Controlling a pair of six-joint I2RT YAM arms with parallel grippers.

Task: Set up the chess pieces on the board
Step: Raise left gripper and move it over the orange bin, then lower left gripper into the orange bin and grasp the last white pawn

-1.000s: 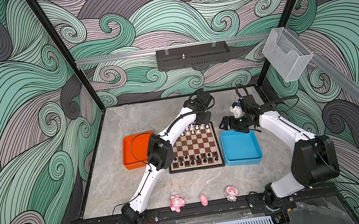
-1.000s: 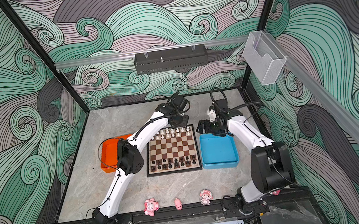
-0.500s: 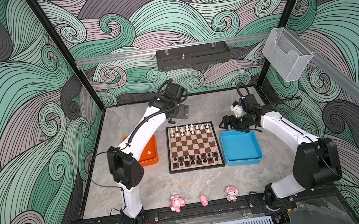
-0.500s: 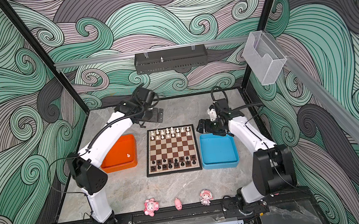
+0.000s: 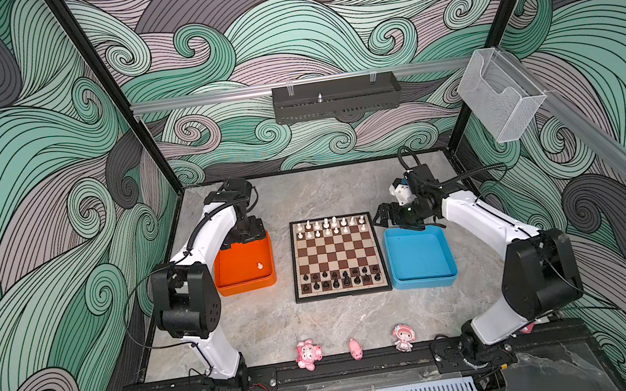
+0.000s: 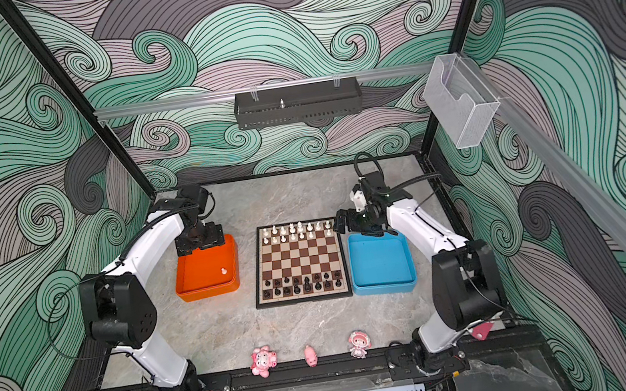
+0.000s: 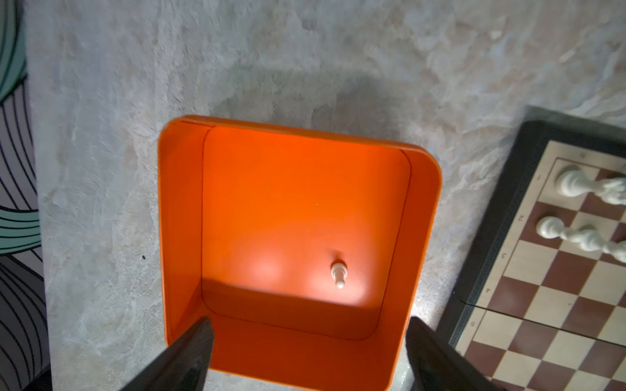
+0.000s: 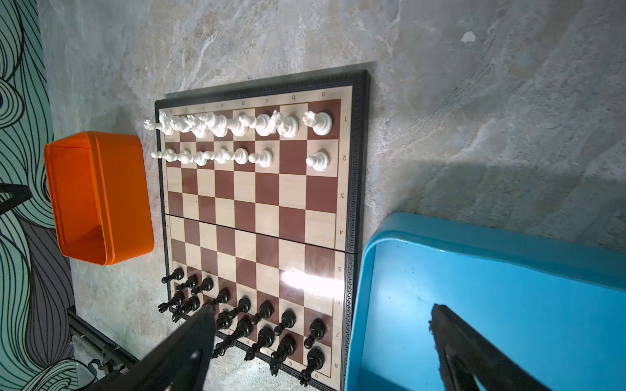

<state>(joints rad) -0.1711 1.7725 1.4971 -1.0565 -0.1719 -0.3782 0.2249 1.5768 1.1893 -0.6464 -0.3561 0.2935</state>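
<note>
The board [image 8: 257,210] — margin lettered a–h, numbered 1–8.

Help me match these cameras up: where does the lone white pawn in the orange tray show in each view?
Both top views: white pawn inside the orange tray, near the wall facing the board.
Left wrist: pawn on the tray floor, again near the board-side wall.
Right wrist: not visible; only the tray's walls show.
Shared landmark: the orange tray beside the board.
</note>
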